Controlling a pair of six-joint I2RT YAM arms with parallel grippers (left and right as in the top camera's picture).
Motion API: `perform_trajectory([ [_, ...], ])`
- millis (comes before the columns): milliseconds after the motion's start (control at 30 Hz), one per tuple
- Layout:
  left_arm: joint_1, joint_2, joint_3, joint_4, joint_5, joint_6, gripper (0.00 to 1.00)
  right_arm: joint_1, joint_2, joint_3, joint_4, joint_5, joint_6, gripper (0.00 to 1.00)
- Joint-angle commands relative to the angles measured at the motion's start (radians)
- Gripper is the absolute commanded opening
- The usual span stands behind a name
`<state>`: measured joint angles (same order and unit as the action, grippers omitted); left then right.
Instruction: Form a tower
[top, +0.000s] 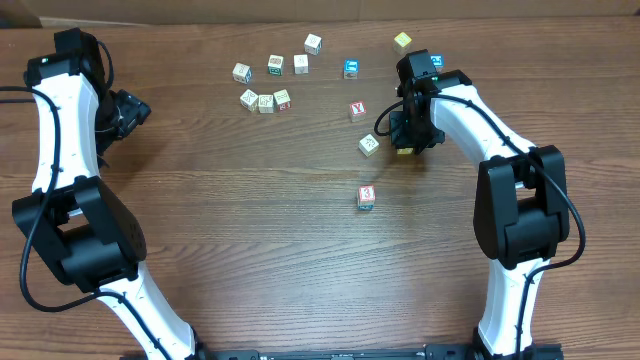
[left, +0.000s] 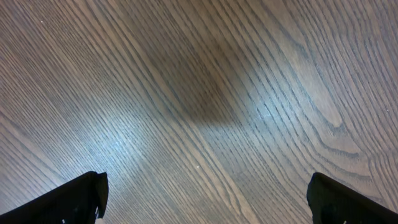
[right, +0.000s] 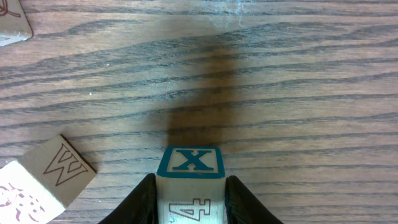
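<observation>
The dark wood-grain table (top: 250, 240) carried a scatter of loose cubes (top: 266, 101) along its far side. The tower (top: 366, 197) stood alone nearer the middle, well apart from them, probably so it had room to grow. From above it showed a red-marked top with a bluish face just below; how many cubes it held could not be told.

The right gripper (right: 189, 193) had its jaws drawn in against both sides of a blue-framed X cube (right: 190, 162), a pale face with a 4 turned toward the wrist camera. The grip looked centred and square, which should suit setting it down flat on a stack. Whether the cube was off the wood was unclear. A W cube (right: 59, 171) lay near on the left, apart from the fingers.

The left gripper (left: 208, 205) hung over bare wood at the far left with its jaws spread wide, holding nothing, apparently parked clear of the work.
</observation>
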<state>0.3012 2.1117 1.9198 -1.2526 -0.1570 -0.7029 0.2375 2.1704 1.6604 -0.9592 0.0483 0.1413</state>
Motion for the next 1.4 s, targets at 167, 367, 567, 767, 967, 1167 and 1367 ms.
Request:
perform_trajectory([
  [167, -0.006, 0.003, 0.013, 0.001, -0.003, 0.008, 1.0, 0.003, -0.002, -0.006, 0.004, -0.005, -0.016, 0.32],
  [367, -0.006, 0.003, 0.013, 0.001, -0.003, 0.008, 0.99, 0.003, -0.004, 0.063, -0.045, -0.005, -0.017, 0.32],
  [567, -0.006, 0.003, 0.013, 0.001, -0.003, 0.008, 1.0, 0.003, -0.006, 0.232, -0.193, 0.014, -0.02, 0.19],
  [767, -0.006, 0.003, 0.013, 0.001, -0.003, 0.008, 1.0, 0.003, -0.008, 0.309, -0.311, 0.009, -0.015, 0.19],
  [967, -0.006, 0.003, 0.013, 0.001, -0.003, 0.008, 0.99, 0.003, -0.008, 0.289, -0.328, 0.01, -0.015, 0.2],
  [1167, -0.006, 0.003, 0.013, 0.001, -0.003, 0.008, 0.99, 0.003, -0.008, 0.276, -0.325, 0.01, -0.012, 0.2],
  [1367, -0.006, 0.003, 0.013, 0.001, -0.003, 0.008, 1.0, 0.003, -0.008, 0.276, -0.314, 0.01, -0.012, 0.2],
])
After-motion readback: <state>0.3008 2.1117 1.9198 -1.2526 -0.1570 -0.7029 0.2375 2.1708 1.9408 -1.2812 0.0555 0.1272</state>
